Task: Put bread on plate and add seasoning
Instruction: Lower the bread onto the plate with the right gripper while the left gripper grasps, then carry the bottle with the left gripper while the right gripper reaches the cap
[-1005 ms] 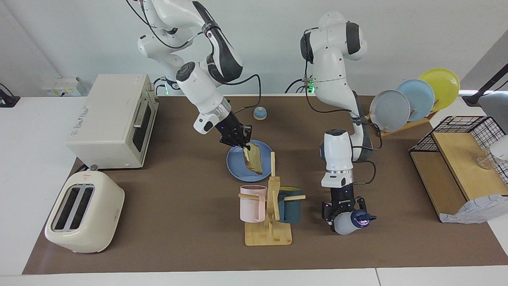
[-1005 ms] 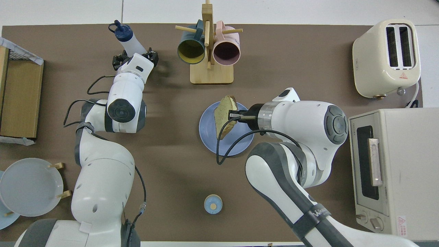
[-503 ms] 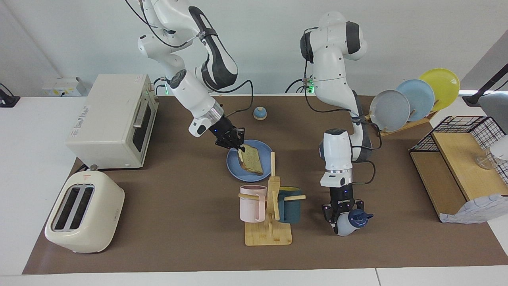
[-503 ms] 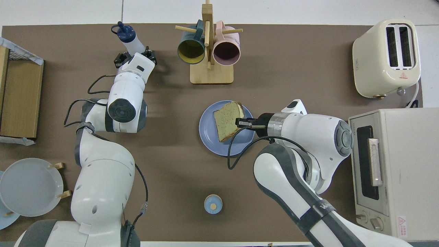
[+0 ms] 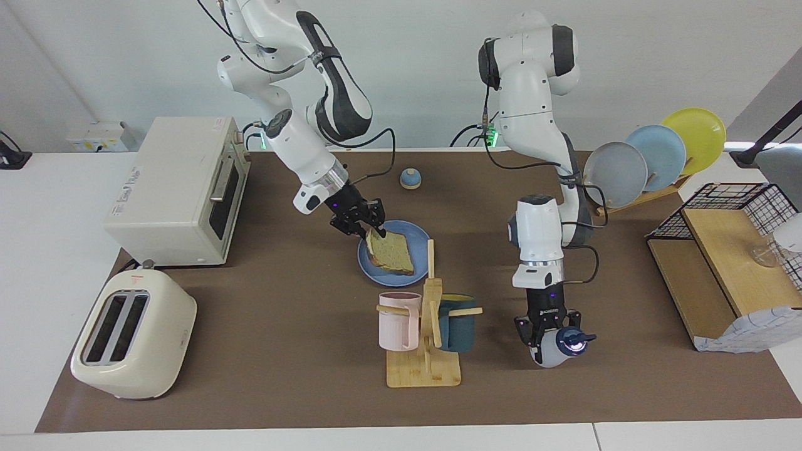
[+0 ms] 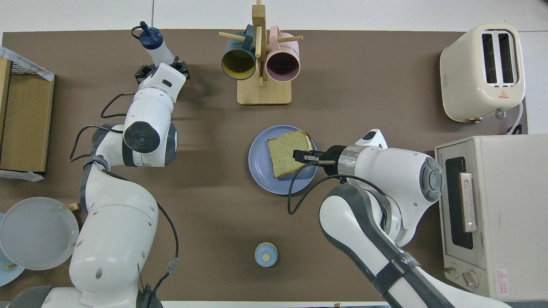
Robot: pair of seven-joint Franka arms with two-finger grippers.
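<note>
The right gripper (image 5: 369,230) is releasing one edge of the bread (image 5: 391,253), laying it flat on the plate (image 5: 376,269), while the left gripper (image 5: 544,335) is clamping the seasoning (image 5: 554,349) near the mug rack (image 5: 425,351), readying it for sprinkling.

- Toaster (image 5: 133,334) sits at the right arm's end of the desk (image 5: 282,351), oven (image 5: 178,191) beside it.
- Mug rack (image 5: 425,341) carries two mugs.
- Bell (image 5: 410,179) near the robots.
- Plate rack (image 5: 651,156), upright plates.
</note>
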